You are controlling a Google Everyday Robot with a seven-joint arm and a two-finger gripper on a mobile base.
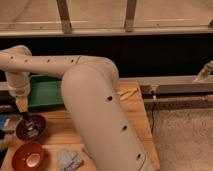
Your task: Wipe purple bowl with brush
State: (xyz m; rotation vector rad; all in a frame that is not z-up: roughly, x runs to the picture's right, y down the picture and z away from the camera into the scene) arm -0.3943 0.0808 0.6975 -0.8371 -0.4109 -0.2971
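Observation:
The purple bowl (30, 128) sits on the wooden table at the left, in front of a green tray. My gripper (22, 108) hangs at the end of the big beige arm, just above the bowl's far-left rim. It is shut on the brush (29, 121), whose dark handle slants down from the gripper into the bowl. The brush's pale head rests against the bowl's inside. The arm's thick body fills the middle of the view and hides much of the table.
An orange-red bowl (28, 156) stands in front of the purple one, with a blue-grey cloth (69, 159) to its right. The green tray (46, 93) lies behind. Small yellowish items (127, 92) lie at the table's far right. A window rail runs along the back.

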